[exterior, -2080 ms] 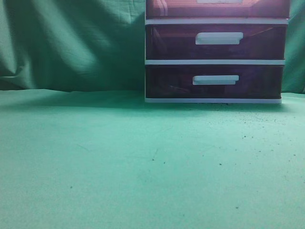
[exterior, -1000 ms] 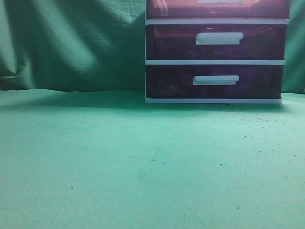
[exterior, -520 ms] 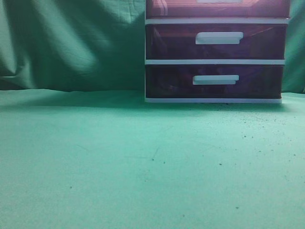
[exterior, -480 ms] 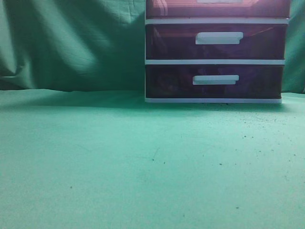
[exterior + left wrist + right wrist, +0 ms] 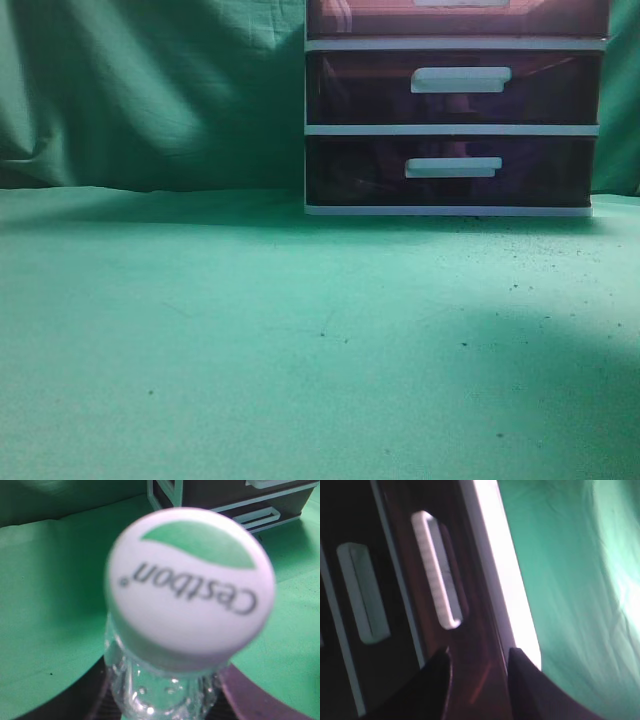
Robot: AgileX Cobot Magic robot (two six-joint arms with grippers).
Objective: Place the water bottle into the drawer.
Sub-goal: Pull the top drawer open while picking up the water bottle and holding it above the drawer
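The water bottle point(image 5: 190, 585) fills the left wrist view: a white cap with a green patch and the word "Cestbon" over a clear neck. My left gripper point(image 5: 165, 692) is shut on the neck, above the green cloth. The drawer point(image 5: 455, 18) is the pinkish-red top one of the white-framed unit, cut off by the top edge of the exterior view. In the right wrist view its front point(image 5: 470, 645) and white handle point(image 5: 436, 570) are close. My right gripper point(image 5: 477, 680) is open just before that front, below the handle. Neither gripper shows in the exterior view.
Two darker purple drawers point(image 5: 450, 170) with white bar handles sit under the top one. The unit stands at the back right of a green cloth table point(image 5: 250, 340), before a green curtain point(image 5: 150, 90). The unit also shows in the left wrist view point(image 5: 235, 495), beyond the bottle.
A dark shadow has spread over the lower right of the cloth in the exterior view, and the reflections in the purple drawers have shifted. The drawer unit has not moved.
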